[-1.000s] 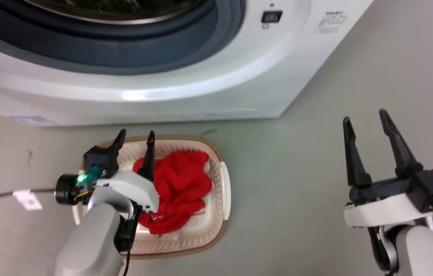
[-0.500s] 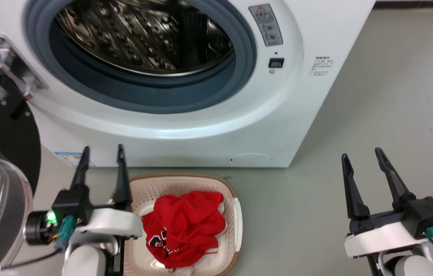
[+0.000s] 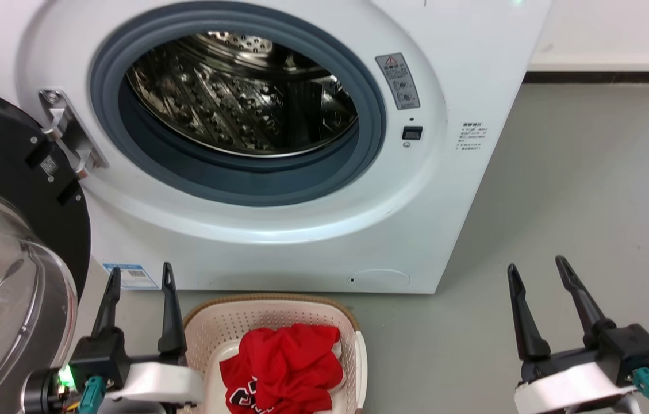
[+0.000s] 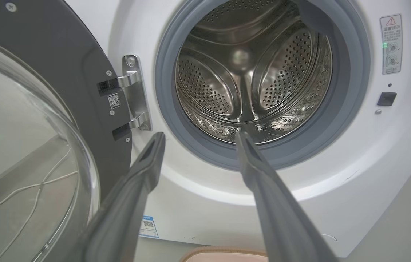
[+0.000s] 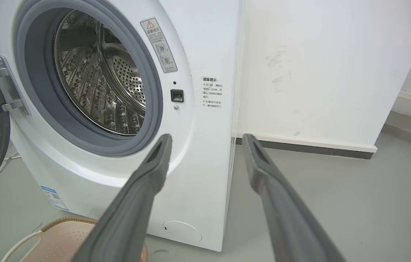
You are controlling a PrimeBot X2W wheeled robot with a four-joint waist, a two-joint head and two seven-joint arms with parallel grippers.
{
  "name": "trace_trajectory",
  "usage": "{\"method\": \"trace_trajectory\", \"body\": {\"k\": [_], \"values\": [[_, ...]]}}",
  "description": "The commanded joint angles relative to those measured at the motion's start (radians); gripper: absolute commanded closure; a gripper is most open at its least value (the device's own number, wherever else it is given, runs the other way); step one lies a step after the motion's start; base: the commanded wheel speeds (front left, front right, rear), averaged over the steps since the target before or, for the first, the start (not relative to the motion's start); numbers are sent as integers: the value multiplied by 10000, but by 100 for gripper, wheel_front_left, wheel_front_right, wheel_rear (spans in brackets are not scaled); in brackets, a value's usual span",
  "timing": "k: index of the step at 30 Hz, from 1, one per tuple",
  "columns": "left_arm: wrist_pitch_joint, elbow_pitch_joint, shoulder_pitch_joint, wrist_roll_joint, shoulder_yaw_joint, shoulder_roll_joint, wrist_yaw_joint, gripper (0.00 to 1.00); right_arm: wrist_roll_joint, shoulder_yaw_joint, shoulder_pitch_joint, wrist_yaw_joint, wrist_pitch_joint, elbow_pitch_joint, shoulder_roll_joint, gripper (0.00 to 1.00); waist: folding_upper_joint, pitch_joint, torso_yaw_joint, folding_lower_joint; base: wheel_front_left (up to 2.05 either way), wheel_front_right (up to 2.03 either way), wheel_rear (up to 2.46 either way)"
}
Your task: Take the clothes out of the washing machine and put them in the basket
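The left gripper (image 3: 141, 268) has pulled off the basket (image 3: 267, 299) and now sits just left of it, fingers apart, holding nothing. The red clothes (image 3: 287, 368) lie bunched inside the basket (numbers showing). The right gripper (image 3: 536, 263), fingers also apart, is far to the basket's right.
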Motion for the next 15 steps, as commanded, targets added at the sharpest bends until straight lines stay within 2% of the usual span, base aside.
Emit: {"method": "trace_trajectory", "body": {"k": [1,15], "values": [[-25,-64,208,56,67,-26,-36,0,66,-3,192,-7,-19,31,4,0,-1,-201,-10,2,0,0,0],[-25,-11,793,87,125,-101,-190,0,128,131,736,-7,-19,69,5,0,-1,-661,-80,2,0,0,0]]}}
